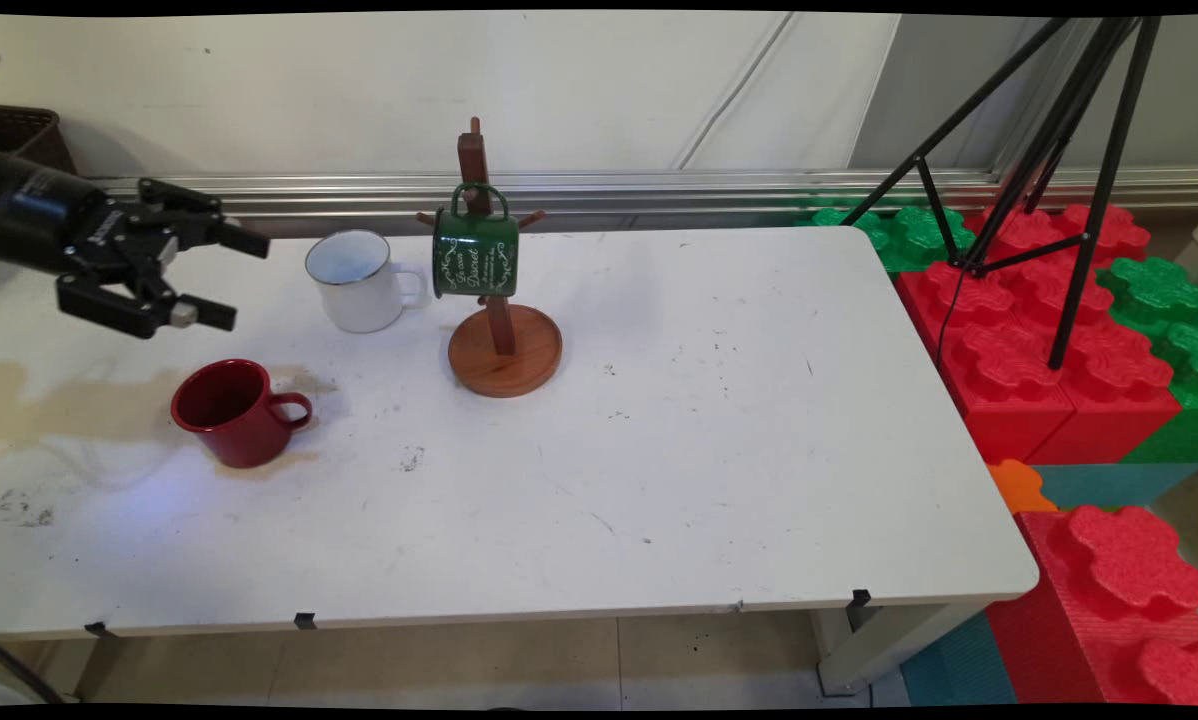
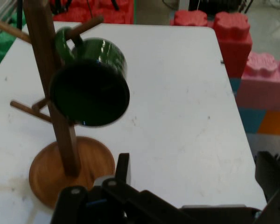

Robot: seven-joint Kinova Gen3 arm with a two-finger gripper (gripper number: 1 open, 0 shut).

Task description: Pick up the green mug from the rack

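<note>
You are holding the gripper (image 1: 239, 280) above the table's (image 1: 719, 440) left end, fingers spread and pinching nothing, nearest the white enamel mug (image 1: 354, 280); the red mug (image 1: 231, 412) is sitting below, the green mug (image 1: 475, 255) hanging on the wooden mug tree (image 1: 504, 350)

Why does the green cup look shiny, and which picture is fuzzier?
Hand view: white streaks of glare sit on the green cup, and the whole picture is soft, with the gripper at the bottom blurred. Main view: sharper, and the red cup casts a faint shadow on the table.
</note>
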